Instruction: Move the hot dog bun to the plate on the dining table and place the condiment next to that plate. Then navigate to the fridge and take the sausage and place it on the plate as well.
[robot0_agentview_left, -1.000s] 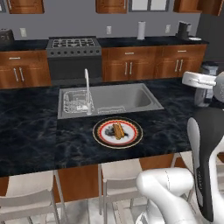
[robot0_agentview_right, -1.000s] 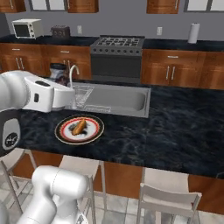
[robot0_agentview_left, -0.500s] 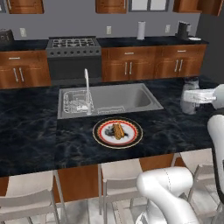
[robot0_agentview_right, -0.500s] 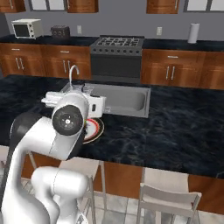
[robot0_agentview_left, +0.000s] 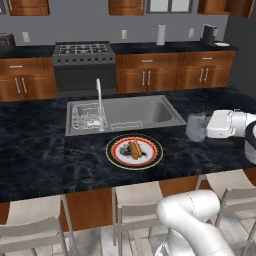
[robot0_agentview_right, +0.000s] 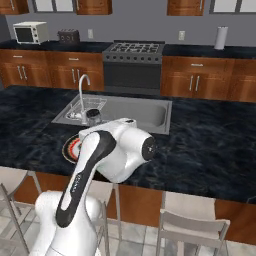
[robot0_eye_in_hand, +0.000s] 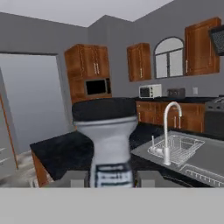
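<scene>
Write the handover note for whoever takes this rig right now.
Gripper: shut on the small grey cylindrical condiment bottle, carried above the black marbled dining table, right of the plate.
Tan-orange hot dog bun: lies on the round red-and-black-rimmed plate, in front of the steel sink.
Done: bun on plate.
Left: set the bottle down beside the plate, then drive to the fridge, fetch the sausage and put it on the plate.

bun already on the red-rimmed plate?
Yes, in the left base view the hot dog bun lies in the white centre of the plate on the dining table.
</scene>
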